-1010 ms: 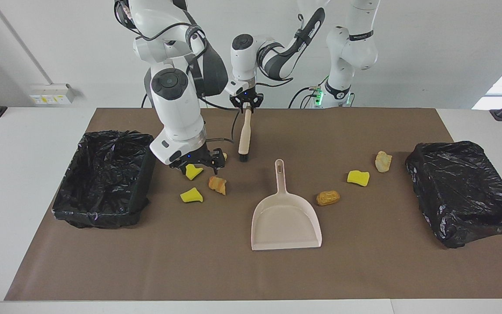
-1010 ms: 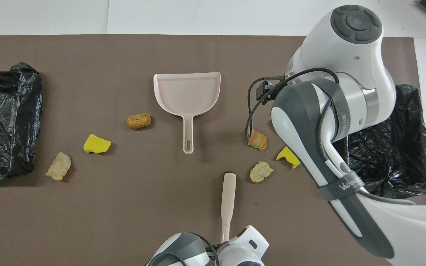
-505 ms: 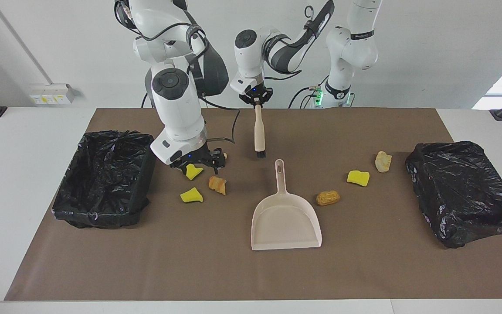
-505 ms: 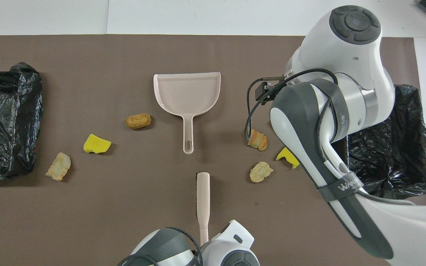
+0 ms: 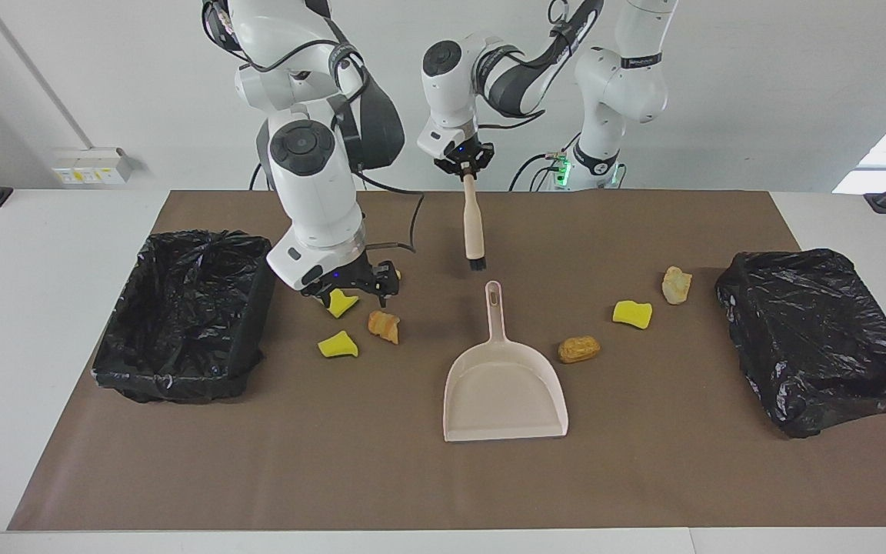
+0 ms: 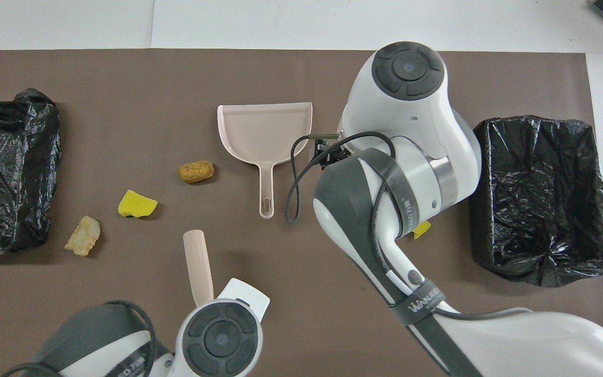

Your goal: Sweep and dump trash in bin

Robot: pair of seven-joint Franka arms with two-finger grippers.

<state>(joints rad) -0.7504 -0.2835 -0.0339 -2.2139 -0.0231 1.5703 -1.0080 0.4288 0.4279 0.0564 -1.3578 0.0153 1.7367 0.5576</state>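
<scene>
Beige brush (image 5: 474, 227) now nearer dustpan (image 5: 503, 385) handle.

Matt brown paper-like mat (image 5: 412, 477) on smooth white table (image 5: 28, 346). Bins (image 5: 181, 315) lined in glossy crinkled black plastic. Dustpan (image 5: 504, 392) smooth beige plastic. Yellow sponge chunks (image 5: 632, 313) porous, matt. Bread-like lumps (image 5: 578, 348) rough.

A brown mat (image 5: 443, 485) covers most of the white table (image 5: 43, 385). A beige dustpan (image 5: 503, 392) lies flat near the middle of the mat, its handle pointing toward the robots and its open mouth away from them. A beige brush (image 5: 473, 231) with dark bristles hangs upright in the air above the mat, just off the dustpan's handle end.
</scene>
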